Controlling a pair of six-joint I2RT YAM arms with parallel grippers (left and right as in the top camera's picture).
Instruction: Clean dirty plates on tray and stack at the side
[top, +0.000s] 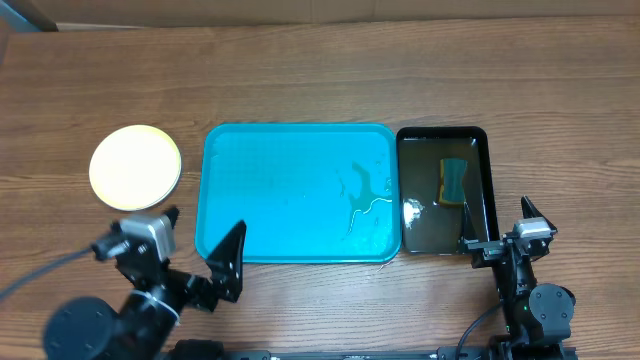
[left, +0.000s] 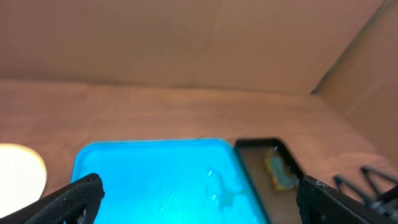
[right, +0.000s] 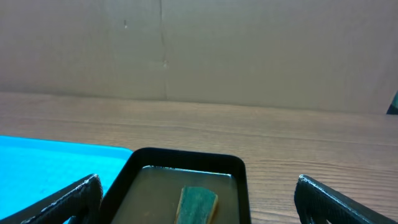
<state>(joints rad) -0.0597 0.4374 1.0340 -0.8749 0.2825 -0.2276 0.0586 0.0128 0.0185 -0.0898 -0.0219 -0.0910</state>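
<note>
Two black jointed robot arms low at the bottom of the overhead view, folded close to their bases. On the left arm, black two-finger left gripper (top: 205, 222), jaws spread wide, holding nothing. On the right arm, black two-finger right gripper (top: 496, 222), equally wide apart, also unladen.

Wooden table (top: 320, 70): brown, with the grain running left to right. Black tray (top: 444, 130): rectangular, at 3 o'clock from the table centre, holding murky liquid. Sponge (top: 455, 181): green with yellow edges, lying in the tray's 12 o'clock half. Small white fleck (top: 411, 210): at 8 o'clock from the sponge, beside the tray wall. Cardboard wall (right: 249, 50): behind the table.
</note>
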